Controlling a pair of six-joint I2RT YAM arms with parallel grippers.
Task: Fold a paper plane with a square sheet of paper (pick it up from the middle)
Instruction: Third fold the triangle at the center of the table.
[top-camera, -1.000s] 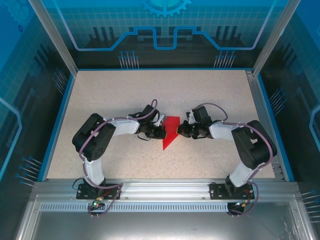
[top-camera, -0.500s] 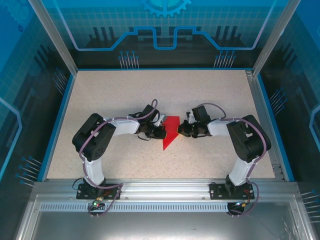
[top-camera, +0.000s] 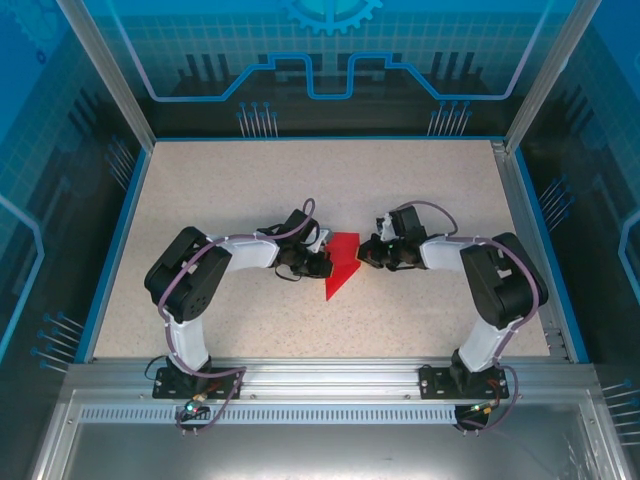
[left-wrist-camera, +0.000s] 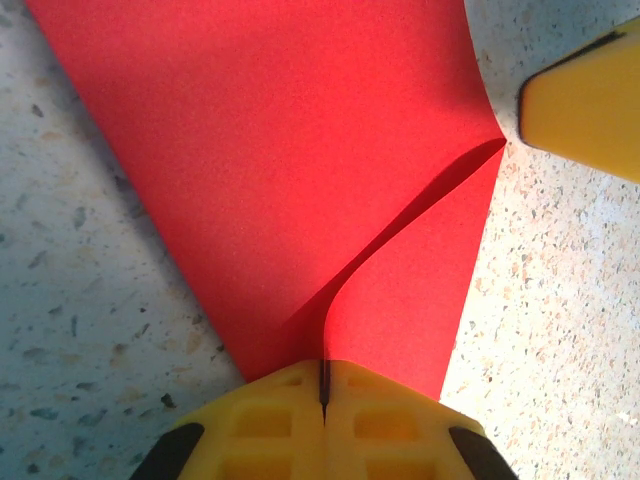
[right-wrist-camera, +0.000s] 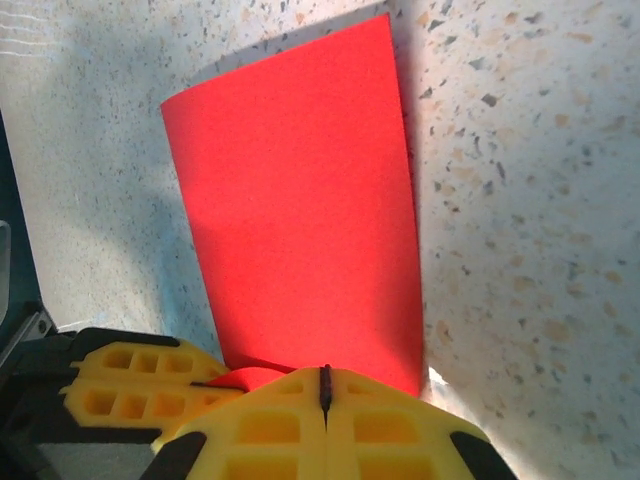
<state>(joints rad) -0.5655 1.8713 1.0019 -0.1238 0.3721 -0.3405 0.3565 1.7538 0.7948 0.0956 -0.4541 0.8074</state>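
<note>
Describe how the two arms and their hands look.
The left arm and right arm have white links with bulky black joints, and a greyish-purple cable running along each. The left hand and right hand have yellow fingers with moulded square recesses.

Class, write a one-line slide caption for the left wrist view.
Left hand pinches the creased red paper lying on the speckled table.

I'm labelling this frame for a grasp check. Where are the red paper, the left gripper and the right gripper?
red paper (top-camera: 340, 270): top external view, middle of the folded sheet.
left gripper (left-wrist-camera: 323, 382): left wrist view, seam between its shut yellow fingertips.
right gripper (right-wrist-camera: 325, 384): right wrist view, seam between its shut yellow fingertips.
</note>
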